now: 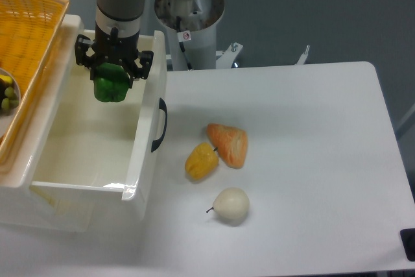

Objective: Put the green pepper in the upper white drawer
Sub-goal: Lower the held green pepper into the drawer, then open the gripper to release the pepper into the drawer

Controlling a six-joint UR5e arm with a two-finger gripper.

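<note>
a glossy bright green pepper (110, 89) in a black end effector (111, 74), over a white drawer (146, 128) with a black handle (160, 124); an orange woven basket (29, 37) on top of the drawer unit; yellow-orange pepper (201, 161) and cream pear (231, 205) on a white table (311, 160).

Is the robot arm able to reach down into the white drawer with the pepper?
Probably yes. The end effector holds the green pepper right above the upper white drawer, which is pulled open. Nothing seems to lie under the pepper, and the orange basket sits off to the side.
</note>
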